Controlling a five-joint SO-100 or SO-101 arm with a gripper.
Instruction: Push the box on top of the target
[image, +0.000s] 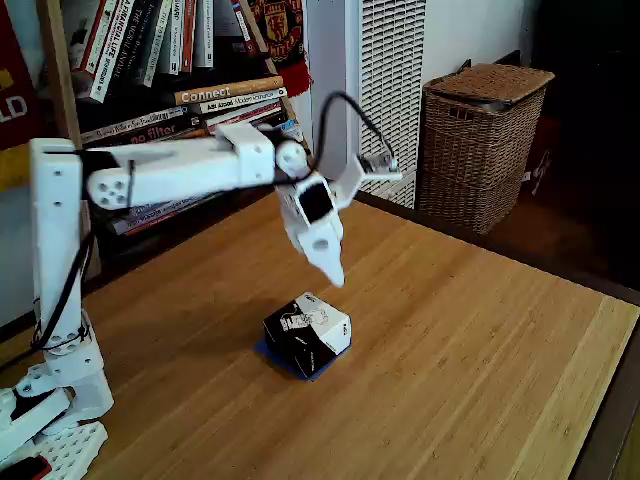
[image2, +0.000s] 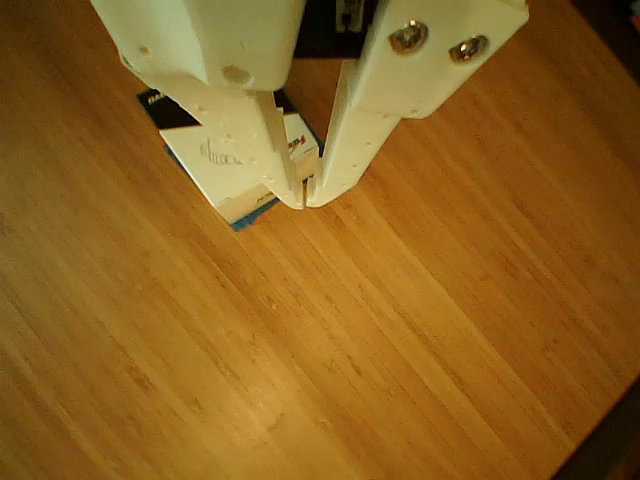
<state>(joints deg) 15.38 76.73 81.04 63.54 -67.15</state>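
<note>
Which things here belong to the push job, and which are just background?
Job:
- box
- blue tape target, mostly covered by the box
- gripper, fingers closed

Background:
- wicker basket
- books
- wooden table

A white plastic robot arm (image: 180, 170) with black joint motors and a looping black cable; its two tapered white fingers (image2: 350, 140) carry rows of small holes and two silver screws (image2: 430, 42).
</note>
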